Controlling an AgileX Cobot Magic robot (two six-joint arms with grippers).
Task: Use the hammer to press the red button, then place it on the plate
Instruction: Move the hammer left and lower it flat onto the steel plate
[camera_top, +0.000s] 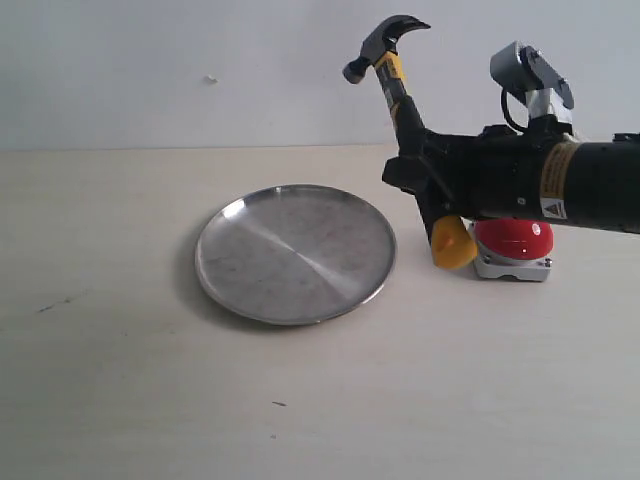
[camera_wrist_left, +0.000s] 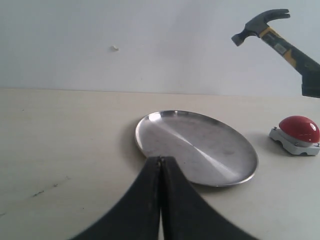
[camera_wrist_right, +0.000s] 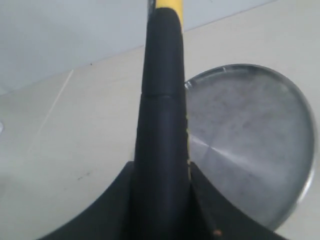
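My right gripper is shut on the hammer, gripping its black handle in mid-air. The dark head points up and the yellow end hangs low beside the red button. In the right wrist view the hammer's handle fills the middle between the gripper's fingers. The red button sits on its grey base at the right, partly behind the right arm. The steel plate lies bare in the middle of the table. My left gripper is shut on nothing, high above the table.
A pale wooden table carries everything, with a white wall behind. In the left wrist view the hammer and the red button show at the far side of the plate.
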